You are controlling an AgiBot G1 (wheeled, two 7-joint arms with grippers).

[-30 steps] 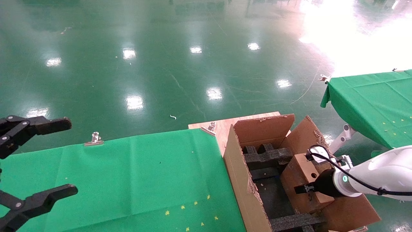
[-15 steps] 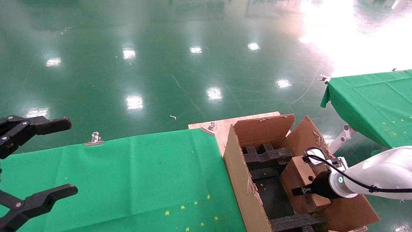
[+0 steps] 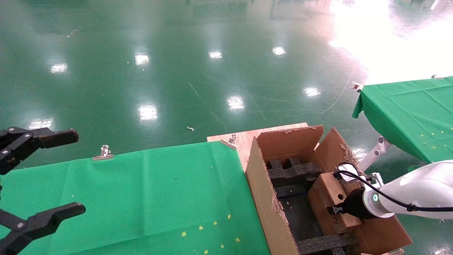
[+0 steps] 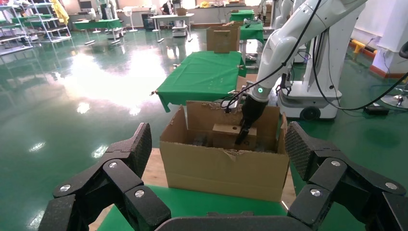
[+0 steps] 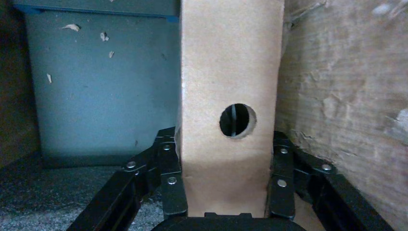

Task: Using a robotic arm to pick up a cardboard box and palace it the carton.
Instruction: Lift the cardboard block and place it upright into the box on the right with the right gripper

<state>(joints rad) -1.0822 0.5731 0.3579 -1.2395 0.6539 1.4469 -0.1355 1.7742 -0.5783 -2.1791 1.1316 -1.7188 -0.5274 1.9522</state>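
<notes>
My white right arm reaches into the large brown carton (image 3: 262, 198) at the lower right. Its black gripper (image 3: 336, 209) is opening to let go of the small cardboard box (image 3: 327, 196), which stands on edge inside the carton by its right wall, the narrow face with the round hole upward. In the right wrist view the box (image 5: 226, 72) sits between the two fingers (image 5: 168, 178), no longer pressed on both sides. The left wrist view shows the carton (image 4: 221, 168) and the box (image 4: 228, 130) from across the table. My left gripper (image 3: 39, 177) is open and empty at the far left.
Black foam inserts (image 3: 293, 171) lie inside the carton at its far and near ends. A green cloth covers the table (image 3: 141, 198), held by metal clips (image 3: 103, 153). A second green table (image 3: 410, 113) stands at the right. A shiny green floor lies beyond.
My right gripper has begun to open around the small box. The left arm has not moved.
</notes>
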